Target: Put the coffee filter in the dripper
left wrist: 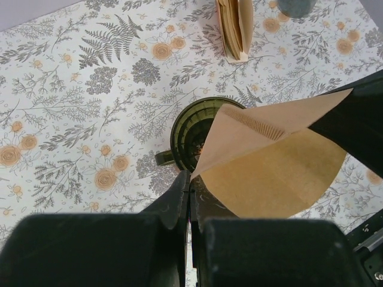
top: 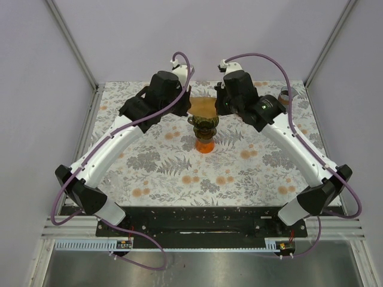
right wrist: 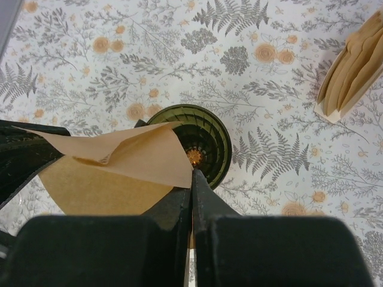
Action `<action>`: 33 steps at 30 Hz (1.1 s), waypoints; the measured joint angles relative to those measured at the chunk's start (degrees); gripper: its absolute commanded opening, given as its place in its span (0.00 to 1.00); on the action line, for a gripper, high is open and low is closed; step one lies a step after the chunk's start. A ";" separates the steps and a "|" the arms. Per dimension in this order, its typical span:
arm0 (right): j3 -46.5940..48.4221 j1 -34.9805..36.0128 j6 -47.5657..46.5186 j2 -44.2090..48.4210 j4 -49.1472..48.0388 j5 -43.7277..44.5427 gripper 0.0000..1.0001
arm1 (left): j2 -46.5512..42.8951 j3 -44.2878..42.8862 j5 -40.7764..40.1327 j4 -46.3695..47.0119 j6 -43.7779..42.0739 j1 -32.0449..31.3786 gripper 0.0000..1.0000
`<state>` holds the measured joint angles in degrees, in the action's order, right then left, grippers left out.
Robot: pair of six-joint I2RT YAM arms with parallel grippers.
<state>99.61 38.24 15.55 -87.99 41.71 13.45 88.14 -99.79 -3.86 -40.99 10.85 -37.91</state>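
A dark green ribbed dripper [top: 203,123] stands on an orange base [top: 204,145] at the table's middle back. A brown paper coffee filter [top: 203,106] hangs spread open just above it, held on both sides. My left gripper [left wrist: 191,179] is shut on the filter [left wrist: 272,161] at its left corner, above the dripper [left wrist: 188,134]. My right gripper [right wrist: 192,174] is shut on the filter [right wrist: 119,164] at its right corner, over the dripper's [right wrist: 209,140] rim. The filter covers part of the dripper's mouth in both wrist views.
A stack of spare filters in a holder [left wrist: 235,27] stands beyond the dripper, also in the right wrist view [right wrist: 350,69]. A dark cup [top: 286,95] sits at the back right. The floral tablecloth [top: 179,173] covers the table.
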 measured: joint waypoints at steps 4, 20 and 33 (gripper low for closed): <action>4.42 -1.57 -0.70 -2.95 5.51 -3.15 0.00 | -0.02 0.96 0.48 0.22 -0.98 0.07 0.00; 16.79 -4.57 -3.32 -14.38 20.50 -12.57 0.00 | -0.02 2.19 9.97 -0.11 -2.36 3.80 0.58; 39.91 -4.98 -5.33 -31.80 32.65 -16.52 0.00 | 0.50 2.19 13.18 0.04 -1.07 5.25 0.66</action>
<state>139.52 33.26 10.22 -119.79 74.37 -3.07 88.64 -97.60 9.32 -40.95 9.78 -32.67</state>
